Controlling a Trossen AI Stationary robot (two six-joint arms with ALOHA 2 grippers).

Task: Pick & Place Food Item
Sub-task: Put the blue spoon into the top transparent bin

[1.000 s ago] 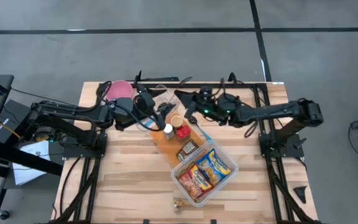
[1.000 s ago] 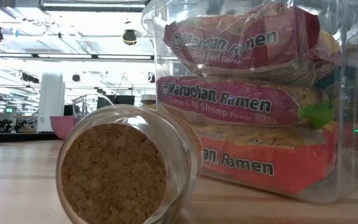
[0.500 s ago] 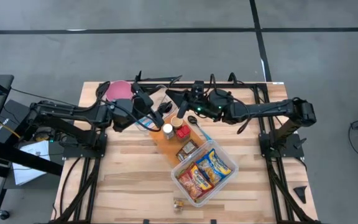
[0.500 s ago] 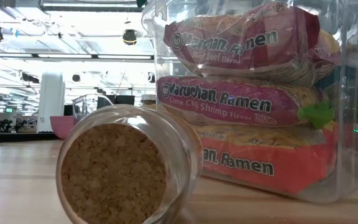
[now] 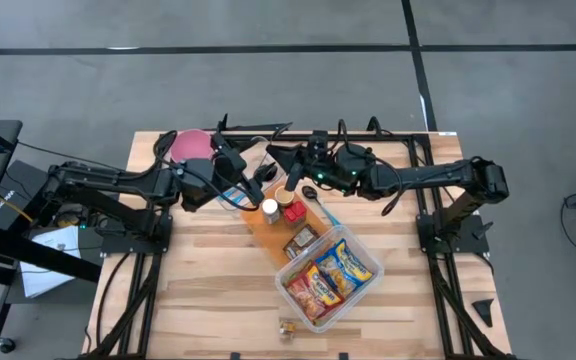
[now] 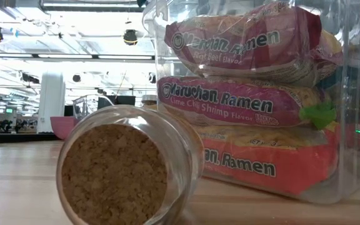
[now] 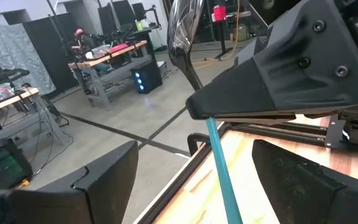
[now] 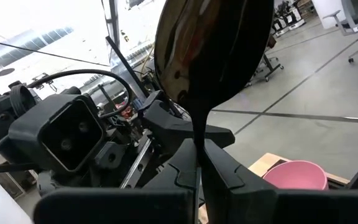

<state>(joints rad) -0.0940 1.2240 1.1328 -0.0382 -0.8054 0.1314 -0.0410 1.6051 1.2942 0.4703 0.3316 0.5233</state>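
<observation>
The right gripper (image 5: 286,160) is closed tight on the handle of a dark spoon (image 8: 210,50), whose bowl stands up beyond the fingertips in its wrist view. It hangs near the table's (image 5: 208,290) far edge, about the middle. The left gripper (image 5: 251,185) stands wide apart with the spoon's teal handle between its fingers (image 7: 98,180), just beside the right one and a little nearer the front.

What the food item is I cannot tell for sure. An open jar (image 5: 284,194), a white-capped bottle (image 5: 269,208) and a red container (image 5: 294,211) sit on the orange board (image 5: 268,235), directly front-side of both grippers. The jar lies nearest the spoon, slightly toward the front edge. The spoon's long axis runs out past the right fingers toward the left arm. The clear tub (image 5: 328,275) of Maruchan ramen packets (image 6: 230,100) sits toward the front right corner, and a cork-stoppered jar (image 6: 127,172) lies at the front edge.
</observation>
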